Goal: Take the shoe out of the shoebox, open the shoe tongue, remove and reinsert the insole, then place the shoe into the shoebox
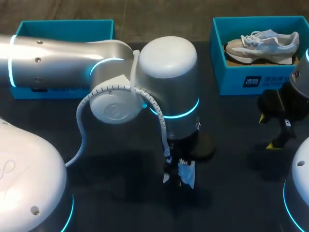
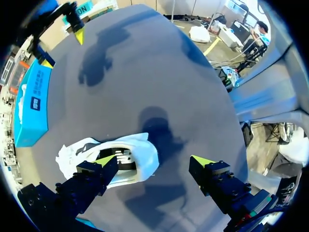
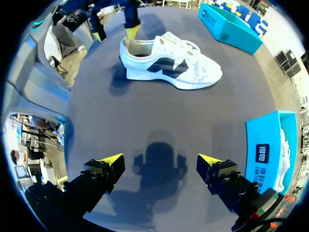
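the shoe (image 3: 169, 65) is already out and lies upright on its sole near the middle of the table (image 1: 231, 159), toe towards the right arm's side. that looks deliberate to me, since both arms can get at it there. the left arm (image 1: 58, 58) reaches in over it and hides most of it from above. the left jaws are spread wide. one yellow tip (image 3: 131, 31) is down at the heel end of the shoe's mouth and the other stands well clear outside the heel, so nothing is gripped. i can't tell whether that tip is inside the collar or just over it. my guess is that it's lining up on the opening, for the tongue or the insole. the right jaws hang wide and empty above bare table, on the toe side and well apart from the shoe. they seem parked close enough to steady the shoe once the other side pulls. a blue box (image 1: 251, 79) at the far right holds a second shoe (image 1: 263, 46), lying on its side and untouched. another blue box (image 1: 67, 24) sits at the far left, half hidden behind the arm. i'd take it for the one this shoe goes back into, though i can't see inside it.
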